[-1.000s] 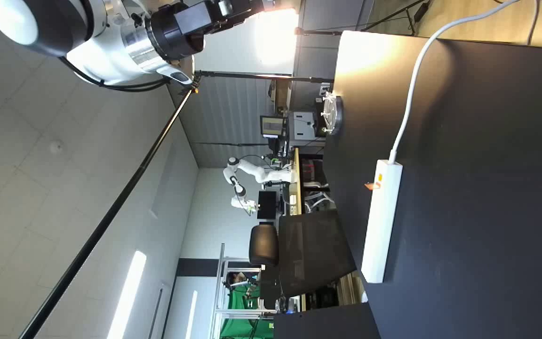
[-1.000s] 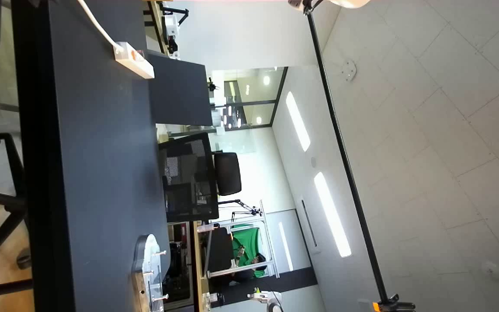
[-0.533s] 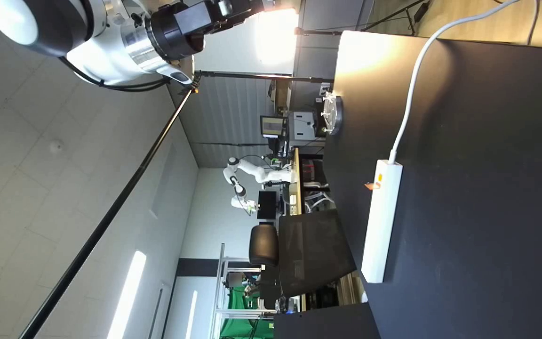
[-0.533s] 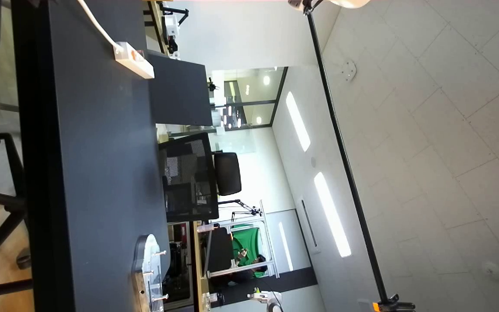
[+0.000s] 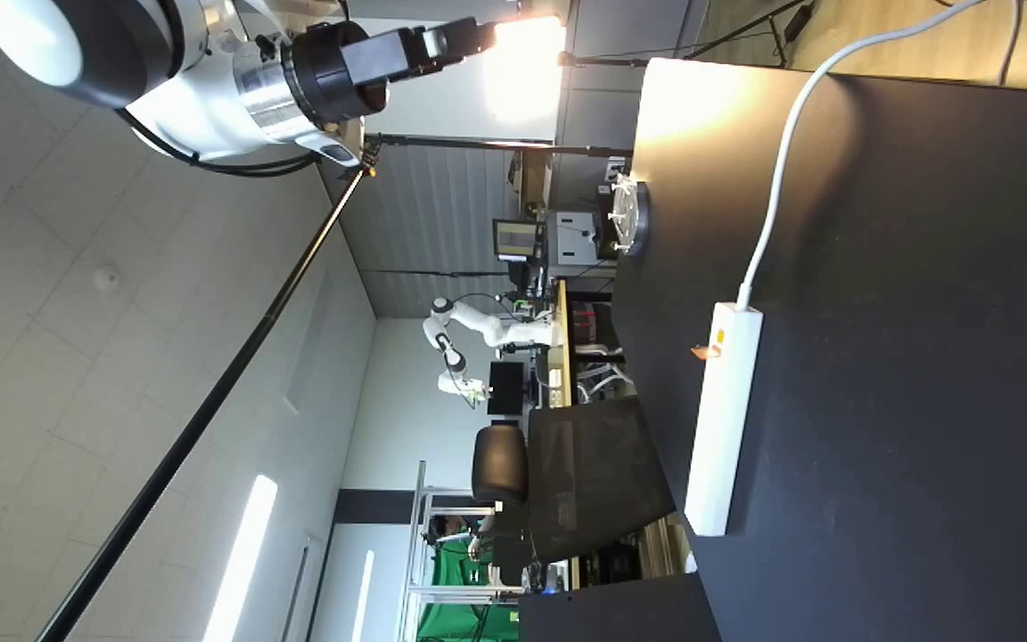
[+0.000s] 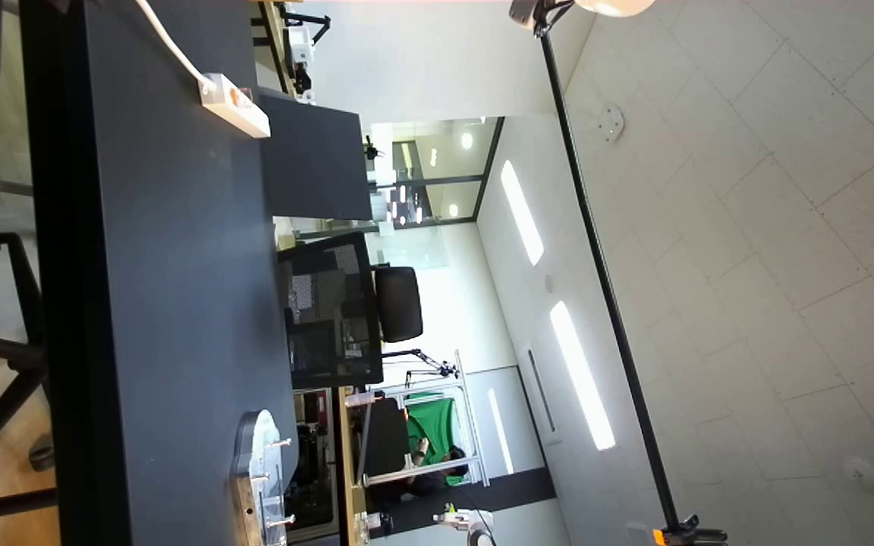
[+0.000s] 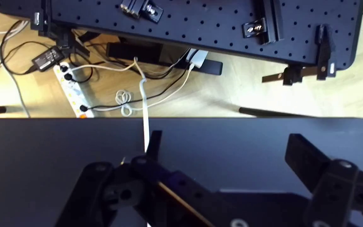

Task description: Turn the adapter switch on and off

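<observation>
The adapter is a long white power strip (image 5: 724, 428) lying on the black table, also in an exterior view (image 6: 234, 110). Its small orange switch (image 5: 720, 337) is near the cable end, with an orange tab beside it. The white cable (image 5: 781, 160) runs off the table's edge. My gripper (image 5: 481, 37) is high above the table, well apart from the adapter, near a bright glare. In the wrist view the gripper (image 7: 225, 143) is open with nothing between its fingers. The cable (image 7: 146, 132) passes behind the left finger there; the adapter does not show.
A clear-topped board with pegs (image 5: 629, 214) stands at the table's edge, also in an exterior view (image 6: 259, 478). The wrist view shows a perforated black table (image 7: 200, 28) across a gap, and another white power strip (image 7: 72, 91) with cables on the floor. A black pole (image 5: 210, 401) crosses the background.
The arm and gripper have shifted slightly, a little lower in the picture of an exterior view. The adapter, its switch and the cable have not visibly moved.
</observation>
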{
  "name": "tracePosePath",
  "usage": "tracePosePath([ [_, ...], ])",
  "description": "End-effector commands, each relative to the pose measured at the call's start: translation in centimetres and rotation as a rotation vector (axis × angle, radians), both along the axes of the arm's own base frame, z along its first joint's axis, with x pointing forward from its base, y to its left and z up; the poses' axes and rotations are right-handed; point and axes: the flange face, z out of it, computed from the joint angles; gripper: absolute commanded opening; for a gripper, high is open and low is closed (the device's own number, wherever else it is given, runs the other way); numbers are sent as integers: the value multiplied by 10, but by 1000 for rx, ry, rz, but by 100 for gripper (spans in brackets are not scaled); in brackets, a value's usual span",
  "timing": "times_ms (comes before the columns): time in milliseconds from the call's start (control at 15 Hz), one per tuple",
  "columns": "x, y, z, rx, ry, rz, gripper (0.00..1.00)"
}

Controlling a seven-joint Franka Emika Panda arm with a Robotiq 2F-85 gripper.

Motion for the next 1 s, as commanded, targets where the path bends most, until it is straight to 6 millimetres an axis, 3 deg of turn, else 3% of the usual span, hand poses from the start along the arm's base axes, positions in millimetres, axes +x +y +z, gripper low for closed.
tracePosePath([
  [0,44,-32,1,-61,-109,14,100],
  [333,130,-71,-7,-155,-227,95,100],
  [667,214,-73,-16,-235,-167,244,100],
  [733,179,-73,-16,-200,-208,202,100],
  [800,190,-71,-20,-205,-200,211,100],
  [933,190,-70,-28,-202,-191,214,100],
])
